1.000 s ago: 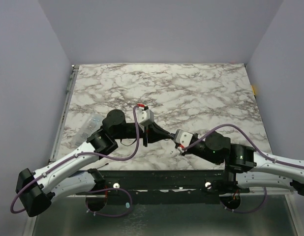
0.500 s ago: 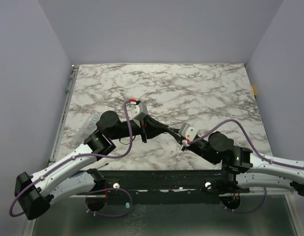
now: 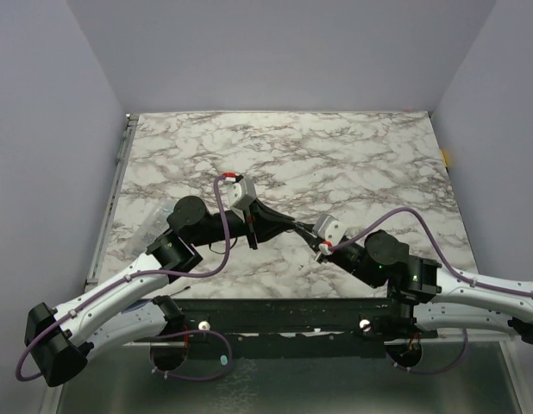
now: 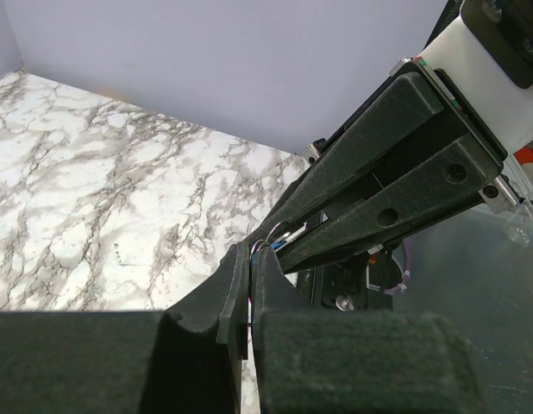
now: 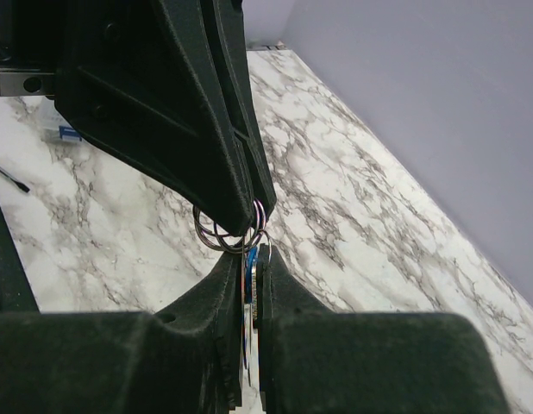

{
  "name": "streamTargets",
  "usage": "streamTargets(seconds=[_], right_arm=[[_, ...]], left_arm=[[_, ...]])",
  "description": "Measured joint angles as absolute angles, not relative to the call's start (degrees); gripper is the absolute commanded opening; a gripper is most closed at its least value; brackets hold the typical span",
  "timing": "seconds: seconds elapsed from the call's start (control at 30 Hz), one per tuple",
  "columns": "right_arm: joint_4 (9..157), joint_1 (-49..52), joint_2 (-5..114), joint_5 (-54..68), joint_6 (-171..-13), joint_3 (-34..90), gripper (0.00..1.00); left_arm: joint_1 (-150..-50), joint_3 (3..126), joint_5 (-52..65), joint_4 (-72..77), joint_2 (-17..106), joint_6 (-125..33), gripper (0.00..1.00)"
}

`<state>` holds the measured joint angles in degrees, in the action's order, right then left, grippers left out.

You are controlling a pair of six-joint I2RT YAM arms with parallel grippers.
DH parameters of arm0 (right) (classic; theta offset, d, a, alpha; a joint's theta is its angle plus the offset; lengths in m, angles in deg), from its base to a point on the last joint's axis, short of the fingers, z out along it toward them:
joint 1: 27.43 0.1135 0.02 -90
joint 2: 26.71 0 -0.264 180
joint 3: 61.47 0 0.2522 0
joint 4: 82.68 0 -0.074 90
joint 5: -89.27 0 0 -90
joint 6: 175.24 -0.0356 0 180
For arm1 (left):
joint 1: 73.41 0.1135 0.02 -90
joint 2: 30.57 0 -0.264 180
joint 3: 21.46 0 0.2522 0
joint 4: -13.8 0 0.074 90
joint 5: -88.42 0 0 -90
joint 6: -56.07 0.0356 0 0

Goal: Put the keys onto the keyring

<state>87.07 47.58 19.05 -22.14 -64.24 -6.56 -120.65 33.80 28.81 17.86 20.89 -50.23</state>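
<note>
My two grippers meet tip to tip above the marble table (image 3: pixel 353 164), near its front middle. The left gripper (image 3: pixel 292 225) (image 4: pixel 251 252) is shut on the keyring (image 5: pixel 216 245), whose thin grey wire loops hang from its tips. In the right wrist view its black fingers (image 5: pixel 197 129) come down from the top. Just below the loops, the right gripper (image 3: pixel 304 231) (image 5: pixel 253 254) is shut on the keys: a blue-headed key (image 5: pixel 250 267) and flat silver metal show in the slit between its pads. The keys touch the loops; I cannot tell whether any is threaded on.
A clear plastic packet (image 3: pixel 154 220) lies on the table's left side, beside the left arm's elbow. A metal rail (image 3: pixel 118 164) runs along the left edge. Purple walls close in the back and both sides.
Over the last second both grippers, still tip to tip, moved away from the near edge toward the table's middle and the left wrist swung left. Little has moved in the last half second.
</note>
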Motion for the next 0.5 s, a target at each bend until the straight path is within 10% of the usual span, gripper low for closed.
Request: streamTargets(seconds=[0.5], right_arm=[[74.6,47.6,18.3,-19.9,-62.2,-1.0,0.01]], left_arm=[[-120.2,33.7,30.1,17.1,16.5,-45.2,0.75]])
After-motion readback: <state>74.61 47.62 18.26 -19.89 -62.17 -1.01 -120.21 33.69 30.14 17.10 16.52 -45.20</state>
